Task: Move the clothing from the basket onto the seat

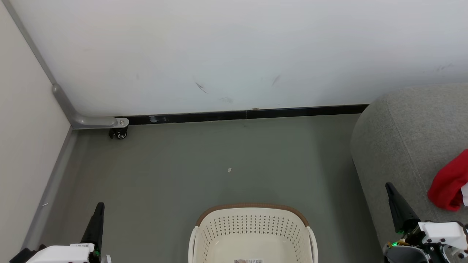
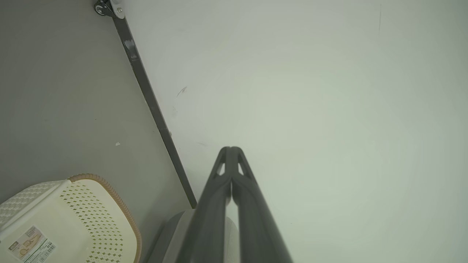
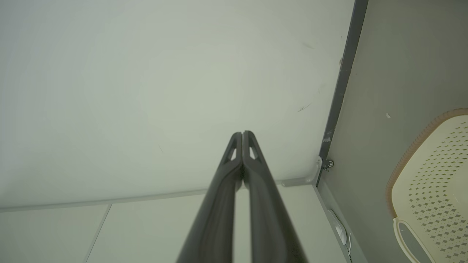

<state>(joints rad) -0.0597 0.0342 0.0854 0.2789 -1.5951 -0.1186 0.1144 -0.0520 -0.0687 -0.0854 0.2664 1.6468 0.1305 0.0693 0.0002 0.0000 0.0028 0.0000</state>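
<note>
On seat [image 1: 402, 138], at right: clothing [image 1: 448, 182] lies heaped | basket [image 1: 252, 223] looks empty | left claw [image 1: 99, 206], right claw [image 1: 388, 185] both clenched, empty | risk: right claw swinging could snag clothing off seat edge

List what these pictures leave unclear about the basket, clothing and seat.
Basket: head view, near half cut off by the bottom edge.
Clothing: head view, cut off by the right edge.
Seat: head view, runs past the right edge.
Label: left wrist view, print too small to read.
</note>
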